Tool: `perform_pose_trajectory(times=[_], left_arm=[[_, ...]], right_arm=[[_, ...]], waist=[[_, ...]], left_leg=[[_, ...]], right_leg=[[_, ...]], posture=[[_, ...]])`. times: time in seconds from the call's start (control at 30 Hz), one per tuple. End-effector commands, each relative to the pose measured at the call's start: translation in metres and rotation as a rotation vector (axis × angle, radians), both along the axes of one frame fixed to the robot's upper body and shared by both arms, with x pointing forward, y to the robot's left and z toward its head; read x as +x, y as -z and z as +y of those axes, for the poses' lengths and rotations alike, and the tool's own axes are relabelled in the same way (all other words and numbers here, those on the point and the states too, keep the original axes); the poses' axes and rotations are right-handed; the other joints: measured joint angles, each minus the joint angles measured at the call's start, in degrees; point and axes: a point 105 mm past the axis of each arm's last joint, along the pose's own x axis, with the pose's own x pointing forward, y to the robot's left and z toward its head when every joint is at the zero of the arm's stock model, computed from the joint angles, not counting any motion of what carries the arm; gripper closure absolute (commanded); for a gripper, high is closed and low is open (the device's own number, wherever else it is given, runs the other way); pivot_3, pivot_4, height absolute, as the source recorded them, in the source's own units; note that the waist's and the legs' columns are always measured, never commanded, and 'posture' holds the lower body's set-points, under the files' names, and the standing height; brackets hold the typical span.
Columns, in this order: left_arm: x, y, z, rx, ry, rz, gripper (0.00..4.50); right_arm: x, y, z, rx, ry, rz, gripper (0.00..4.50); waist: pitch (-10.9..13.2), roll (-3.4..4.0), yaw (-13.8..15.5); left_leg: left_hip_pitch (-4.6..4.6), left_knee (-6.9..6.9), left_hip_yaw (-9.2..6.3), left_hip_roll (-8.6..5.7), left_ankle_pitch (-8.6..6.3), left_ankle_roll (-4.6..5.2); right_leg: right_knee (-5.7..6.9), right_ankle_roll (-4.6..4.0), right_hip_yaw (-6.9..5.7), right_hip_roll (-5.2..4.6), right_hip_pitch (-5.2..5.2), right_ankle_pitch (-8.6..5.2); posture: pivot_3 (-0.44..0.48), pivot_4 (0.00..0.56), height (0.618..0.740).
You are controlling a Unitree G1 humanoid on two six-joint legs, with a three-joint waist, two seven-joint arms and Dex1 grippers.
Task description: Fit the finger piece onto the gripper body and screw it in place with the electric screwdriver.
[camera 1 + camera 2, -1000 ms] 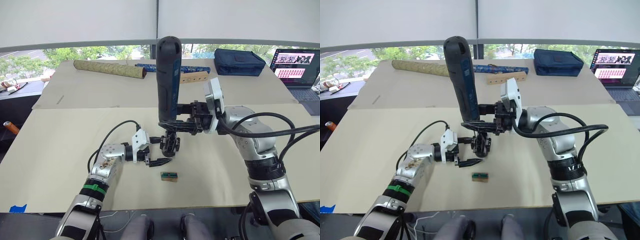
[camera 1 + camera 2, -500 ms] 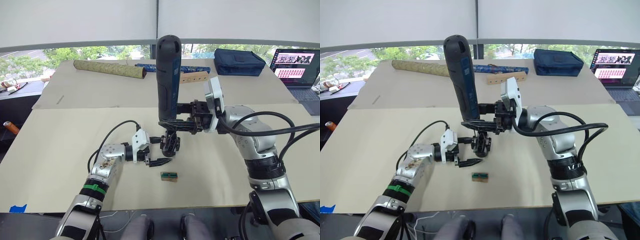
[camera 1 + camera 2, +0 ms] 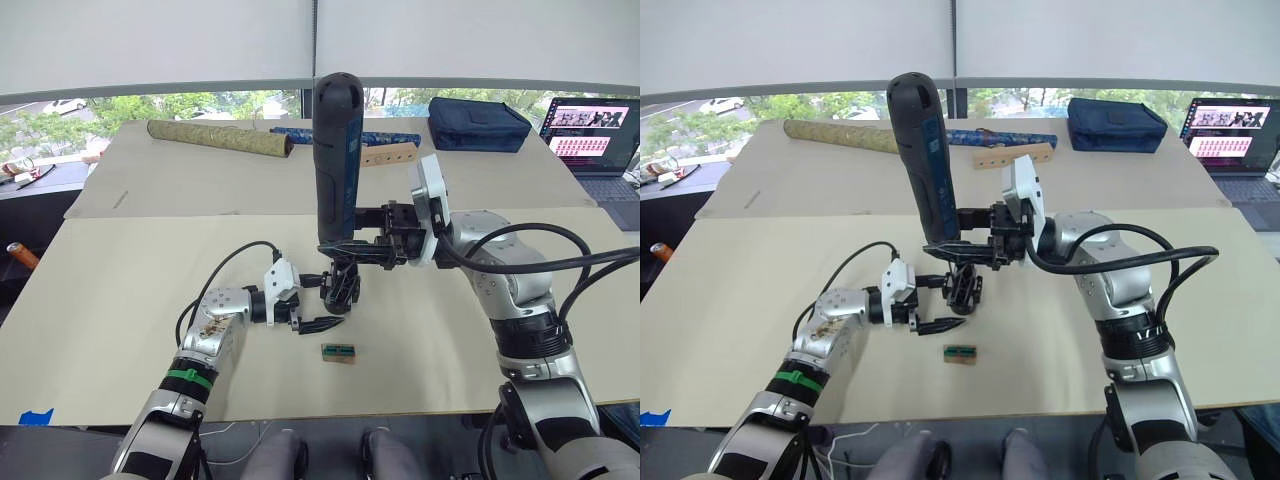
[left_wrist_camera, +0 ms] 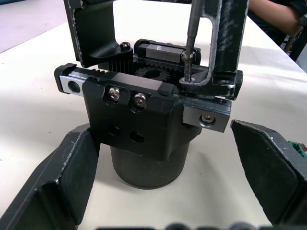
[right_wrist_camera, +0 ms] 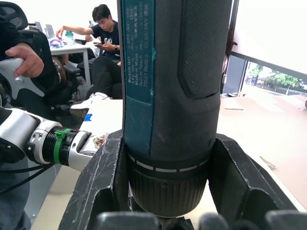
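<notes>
One upright (black) electric screwdriver (image 3: 338, 160)

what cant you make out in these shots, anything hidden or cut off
- Gripper body: in the eye views the left end effector and the electric screwdriver cover much of it.
- Screwdriver bit: whether its tip sits in a screw head is too small to tell in the left wrist view.
- Laptop: cut off by the picture's edge in the left eye view.
</notes>
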Motion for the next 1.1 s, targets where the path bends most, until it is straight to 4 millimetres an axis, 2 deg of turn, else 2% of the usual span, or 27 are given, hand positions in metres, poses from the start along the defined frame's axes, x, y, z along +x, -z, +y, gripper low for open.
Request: perform_pose_trajectory(times=[0.03,0.8,1.1], left_arm=[[-0.0023,-0.0056,-0.0036,-0.015,0.016,-0.022,0.00],[-0.0019,-0.0063,-0.0042,-0.019,0.013,-0.022,0.00],[-0.0019,-0.0061,-0.0043,-0.020,0.010,-0.020,0.00]], right_arm=[[-0.0069,-0.0132,-0.0007,0.024,-0.008,-0.063,2.60],[-0.0127,-0.0113,0.0068,0.052,-0.030,-0.038,2.60],[-0.0105,-0.0048,0.0078,0.026,-0.010,-0.038,2.60]], waist=[[0.00,0.00,0.00],[0.00,0.00,-0.01],[0.00,0.00,-0.01]], left_leg=[[0.00,0.00,0.00,0.00,0.00,0.00],[0.00,0.00,-0.01,0.00,0.00,0.00],[0.00,0.00,-0.01,0.00,0.00,0.00]], right_leg=[[0.00,0.00,0.00,0.00,0.00,0.00],[0.00,0.00,0.00,0.00,0.00,0.00],[0.00,0.00,-0.01,0.00,0.00,0.00]], posture=[[0.000,0.150,0.740],[0.000,0.150,0.740],[0.000,0.150,0.740]])
